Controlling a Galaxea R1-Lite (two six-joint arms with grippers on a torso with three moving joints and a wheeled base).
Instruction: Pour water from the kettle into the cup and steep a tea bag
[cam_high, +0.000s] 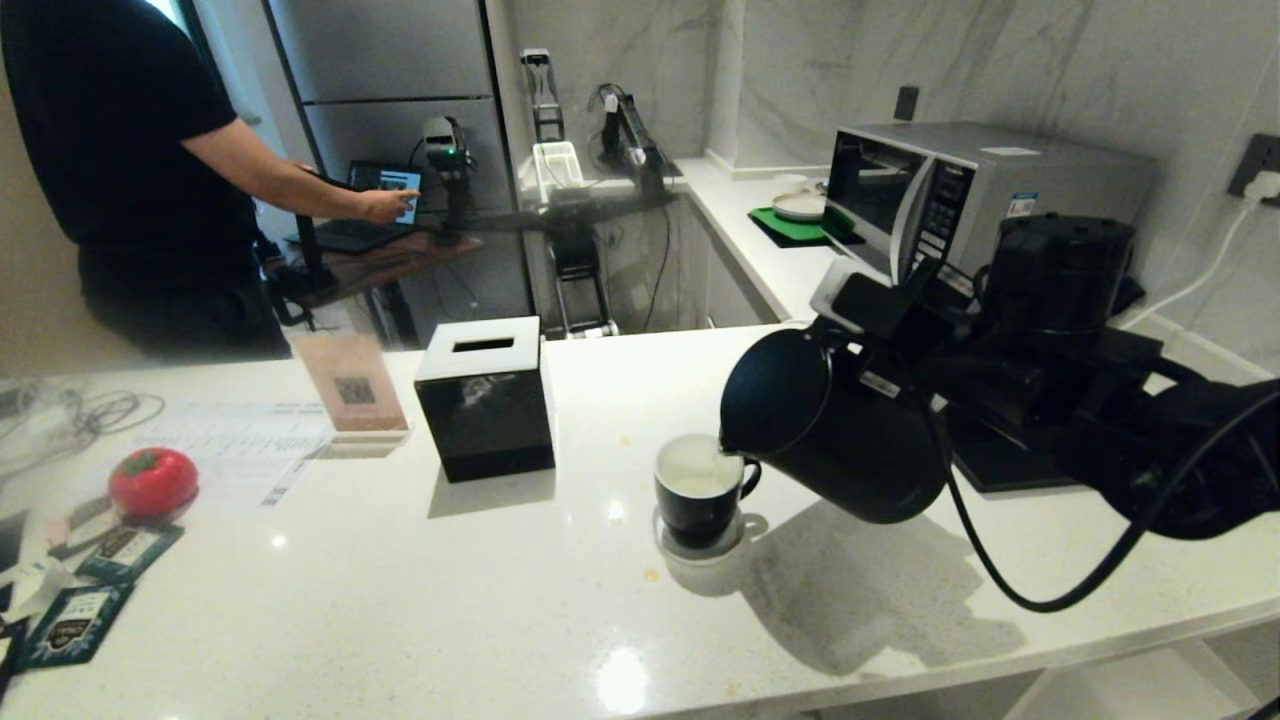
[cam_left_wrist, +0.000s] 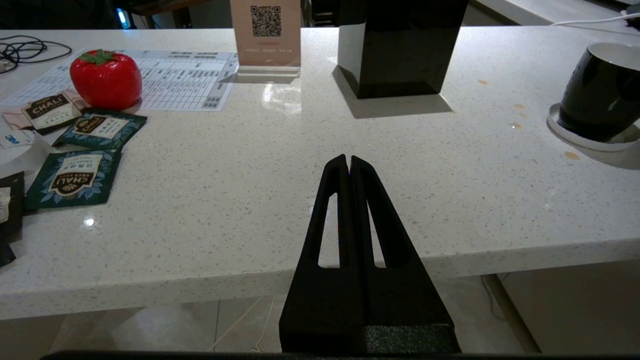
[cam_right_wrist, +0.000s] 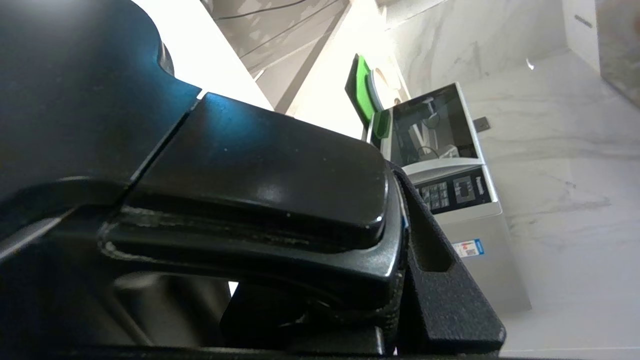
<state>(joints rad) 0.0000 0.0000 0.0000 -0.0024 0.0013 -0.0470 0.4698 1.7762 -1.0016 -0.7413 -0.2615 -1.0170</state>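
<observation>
- Surface (cam_high: 420, 600): a white speckled top that carries everything named here below; a second run of it meets it at the right rear.
- Person (cam_high: 120, 170): stands beyond the far left edge of the surface, one hand reaching to a laptop (cam_high: 375, 200).
- Microwave (cam_high: 960, 195): at the right rear, against the marble wall.
- Right arm: enters from the right edge of the head view. The right gripper (cam_high: 890, 350) is clamped on the kettle's handle; the right wrist view shows one black finger (cam_right_wrist: 440, 280) pressed against the handle.
- Kettle (cam_high: 830, 430): held clear of the surface and tilted, spout down and toward the robot's left. The spout sits at the cup's right rim.
- Tissue box (cam_high: 487, 400): black cube with a white top, left of and behind the cup, well apart from it.
- Sign (cam_high: 352, 385): a pink card with a QR code, just left of the tissue box.
- Left gripper (cam_left_wrist: 348, 167): hangs before the near edge of the surface, fingers pressed together and holding nothing.
- Cup (cam_high: 698, 490): upright on a white coaster (cam_high: 700, 545), near the middle of the surface, handle to the right.
- Water (cam_high: 695, 470): a pale pool inside the cup.
- Tomato (cam_high: 153, 482): a red tomato-shaped item at the left, on a printed sheet.
- Sachets (cam_left_wrist: 75, 175): dark teal packets lying flat near the left front edge.
</observation>
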